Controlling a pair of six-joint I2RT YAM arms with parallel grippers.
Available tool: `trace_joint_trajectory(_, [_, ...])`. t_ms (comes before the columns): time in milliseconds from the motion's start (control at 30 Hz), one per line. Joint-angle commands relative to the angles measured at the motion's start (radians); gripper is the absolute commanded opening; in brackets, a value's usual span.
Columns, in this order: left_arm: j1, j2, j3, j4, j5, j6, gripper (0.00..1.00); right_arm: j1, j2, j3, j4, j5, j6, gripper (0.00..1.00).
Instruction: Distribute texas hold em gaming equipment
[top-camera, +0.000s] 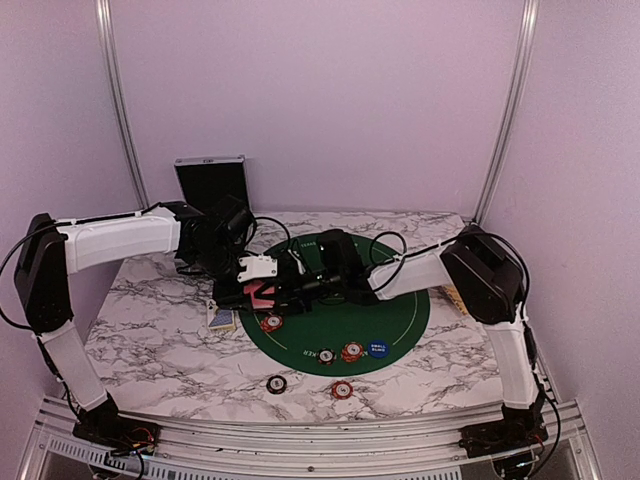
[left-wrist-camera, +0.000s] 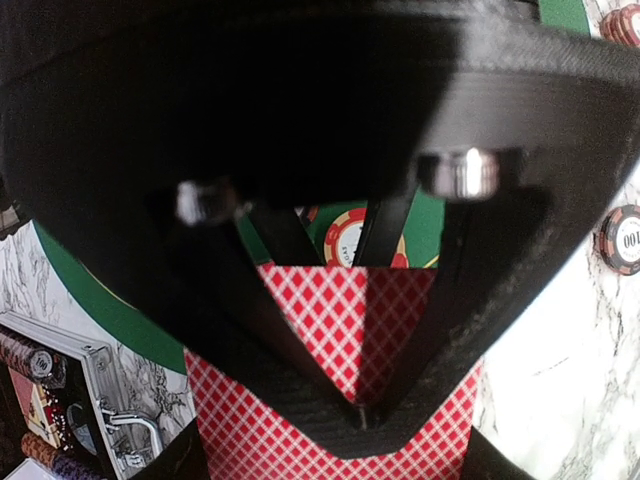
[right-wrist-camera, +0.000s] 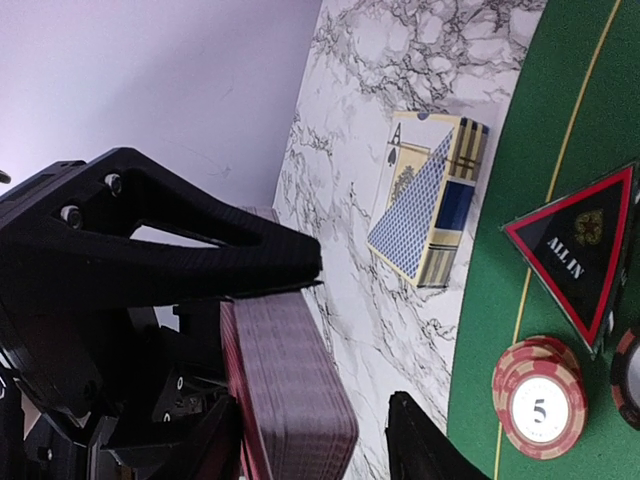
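Left gripper (top-camera: 265, 290) clamped on red-backed card deck (left-wrist-camera: 250, 440), above green mat (top-camera: 400, 320) edge; right gripper (top-camera: 300, 285) jaws apart at deck edge. Risk: pinch takes several cards, or loose stack fans and spills onto bench (top-camera: 150, 340)

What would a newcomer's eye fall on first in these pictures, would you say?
Over the round green mat mid-table, the left pincer grips a deck of red-backed cards, and the right pincer stands open close by. Nearer, striped chips and a blue disc dot the mat, and a blue card box lies on the marble just left of it.
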Motion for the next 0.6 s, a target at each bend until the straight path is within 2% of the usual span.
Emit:
trace_joint_trajectory(0, [0.013,-0.052,-0.006,0.008,0.029,-0.011,0.23,-0.011,-0.043,0.019,-0.078,0.024,-0.045,0.48])
trace_joint_trajectory(100, [0.016,-0.051,-0.007,0.009,0.029,-0.014,0.22,-0.014,-0.048,0.018,-0.087,0.024,-0.051,0.47])
trace_joint_trajectory(400, [0.025,-0.045,-0.012,0.009,0.03,-0.014,0.17,-0.024,-0.068,0.013,-0.101,0.031,-0.065,0.37])
trace_joint_trajectory(567, [0.027,-0.042,-0.018,0.009,0.03,-0.014,0.16,-0.027,-0.076,0.007,-0.11,0.03,-0.077,0.35])
